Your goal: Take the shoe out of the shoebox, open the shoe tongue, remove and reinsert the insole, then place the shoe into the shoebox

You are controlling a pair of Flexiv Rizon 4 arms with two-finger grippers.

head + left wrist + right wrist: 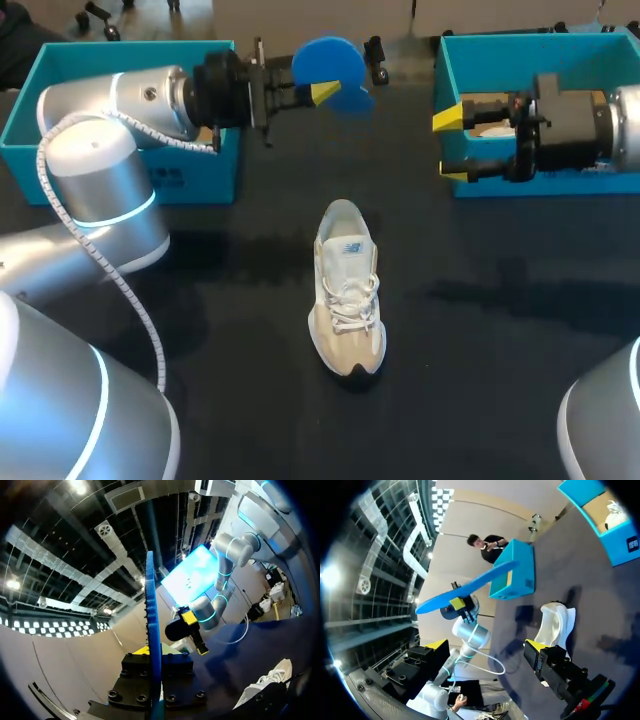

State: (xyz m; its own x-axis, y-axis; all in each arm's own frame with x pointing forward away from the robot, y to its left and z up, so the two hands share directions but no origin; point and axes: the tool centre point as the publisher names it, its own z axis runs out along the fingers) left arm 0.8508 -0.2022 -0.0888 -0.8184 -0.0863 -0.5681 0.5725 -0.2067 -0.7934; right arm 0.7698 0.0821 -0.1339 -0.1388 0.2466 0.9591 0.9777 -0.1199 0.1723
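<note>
Blue and thin, the insole is clamped edge-on between the closed fingers of the left gripper and held in the air past the far end of the shoe, a little to its left. The right gripper has its yellow tips spread wide with nothing between them, and it hangs to the far right of the shoe, in front of the shoebox. The shoe itself stands upright on the table's dark top, well apart from both grippers, laces up. A second blue box sits to the shoe's far left. By my reading the shoe is out and the insole removed. Sliding the insole back in and returning the shoe to the shoebox remain. Whether the tongue is pulled open I cannot tell.
</note>
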